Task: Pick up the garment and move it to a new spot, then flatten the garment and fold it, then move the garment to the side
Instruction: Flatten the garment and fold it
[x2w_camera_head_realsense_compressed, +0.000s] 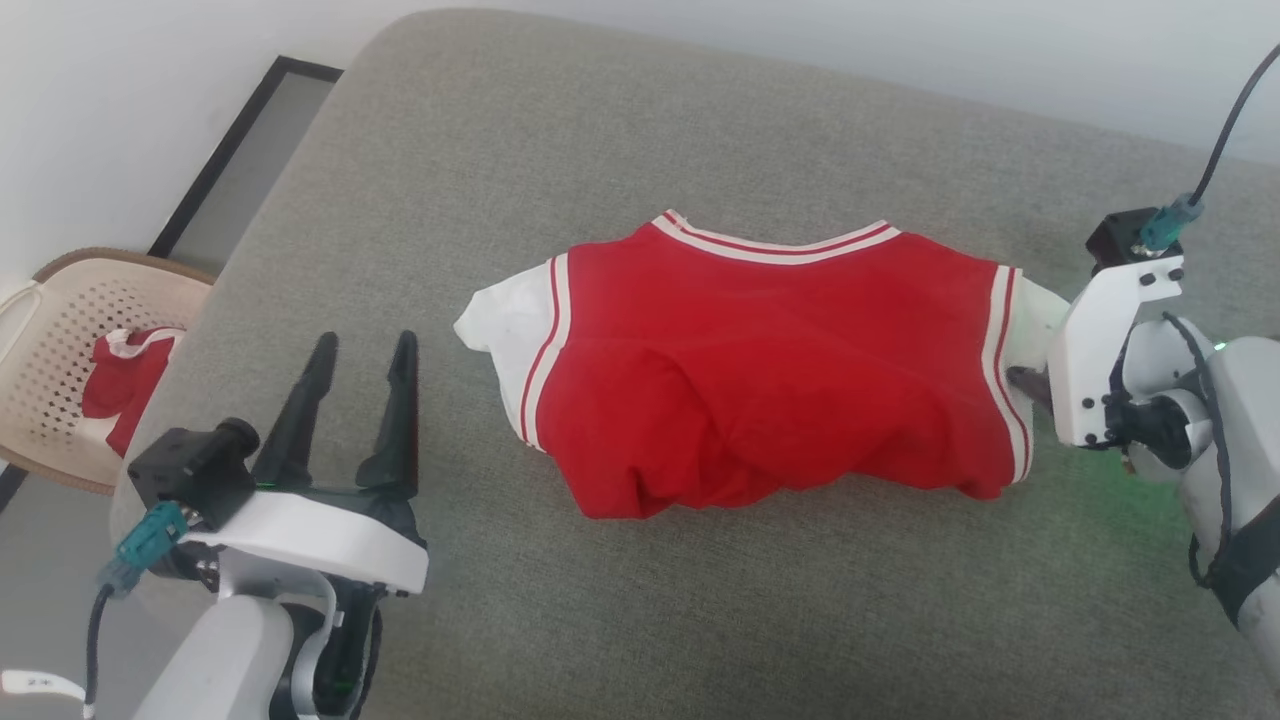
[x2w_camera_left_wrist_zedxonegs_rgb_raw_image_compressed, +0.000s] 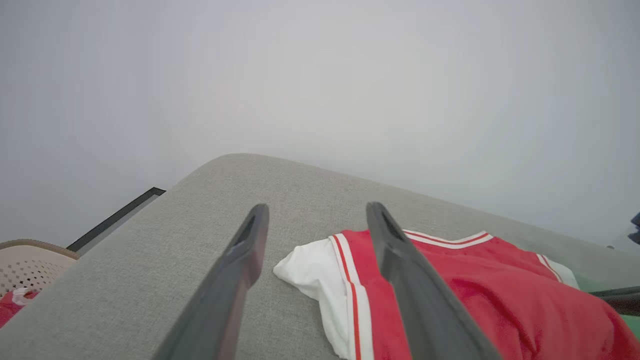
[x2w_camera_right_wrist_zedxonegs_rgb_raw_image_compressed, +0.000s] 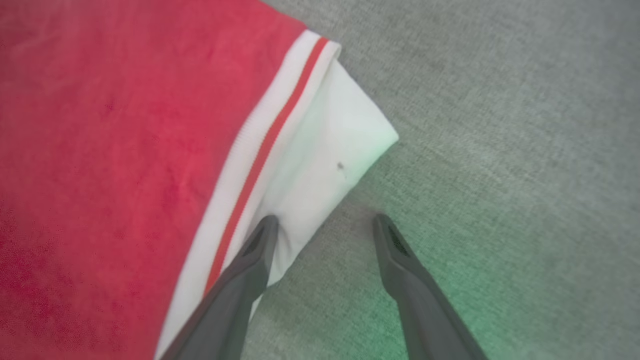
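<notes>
- Plainly, the left claw (x2w_camera_head_realsense_compressed: 367, 342) stands spread wide and holds nothing. Its two dark fingers point out over the bare grey upholstered surface (x2w_camera_head_realsense_compressed: 700, 120).
- The garment (x2w_camera_head_realsense_compressed: 760, 370), red with white sleeves and striped trim, lies rumpled on that surface between the two claws. It is to the right of the left claw and apart from it.
- In the left wrist view, the near white sleeve (x2w_camera_left_wrist_zedxonegs_rgb_raw_image_compressed: 310, 272) lies ahead of that claw, between its two fingers.
- The right claw (x2w_camera_right_wrist_zedxonegs_rgb_raw_image_compressed: 326, 220) is also spread wide and grips nothing. It sits at the garment's far end, by the other white sleeve (x2w_camera_right_wrist_zedxonegs_rgb_raw_image_compressed: 325, 150).
- One finger (x2w_camera_right_wrist_zedxonegs_rgb_raw_image_compressed: 250, 270) of the right claw lies over that sleeve's lower edge, just beside the striped seam, and the other is over bare grey fabric. Whether the first presses the cloth cannot be told.
- Left of the left claw, past the surface's edge, a pale perforated basket (x2w_camera_head_realsense_compressed: 60, 330) holds a red cloth (x2w_camera_head_realsense_compressed: 125, 385).
</notes>
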